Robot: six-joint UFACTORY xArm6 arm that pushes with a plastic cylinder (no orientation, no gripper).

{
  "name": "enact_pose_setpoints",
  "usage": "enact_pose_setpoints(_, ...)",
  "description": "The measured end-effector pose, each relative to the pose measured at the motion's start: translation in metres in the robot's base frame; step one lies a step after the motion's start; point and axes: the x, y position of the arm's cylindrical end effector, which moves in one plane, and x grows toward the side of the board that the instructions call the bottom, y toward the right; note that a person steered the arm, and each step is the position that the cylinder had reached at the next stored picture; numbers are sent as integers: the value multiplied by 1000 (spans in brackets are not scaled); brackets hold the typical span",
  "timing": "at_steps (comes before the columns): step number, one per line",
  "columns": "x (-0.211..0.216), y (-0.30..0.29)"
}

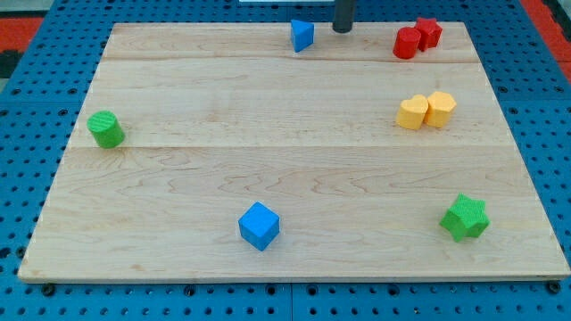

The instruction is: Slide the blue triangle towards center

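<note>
The blue triangle (302, 35) sits at the bench's (268, 160) twelve o'clock edge, wedge pointing toward three o'clock. My tip (343, 30), upright, stands just beside it at three o'clock.

We see only the lower part of our rod, which enters from the view's top edge, a little to the right of the middle. It is dark and straight, and it stands almost upright. My tip (343, 30) is at the very end of the rod and it is down at the height of the surface. The upper part of the rod and the whole arm are outside the view, so we cannot tell their pose.
</note>
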Motion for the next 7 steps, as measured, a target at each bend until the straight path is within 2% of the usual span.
enact_pose_setpoints(1,2,-36)
enact_pose_setpoints(2,33,-78)
enact_pose_setpoints(3,87,-110)
enact_pose_setpoints(4,88,-132)
enact_pose_setpoints(5,72,-145)
enact_pose_setpoints(7,152,-172)
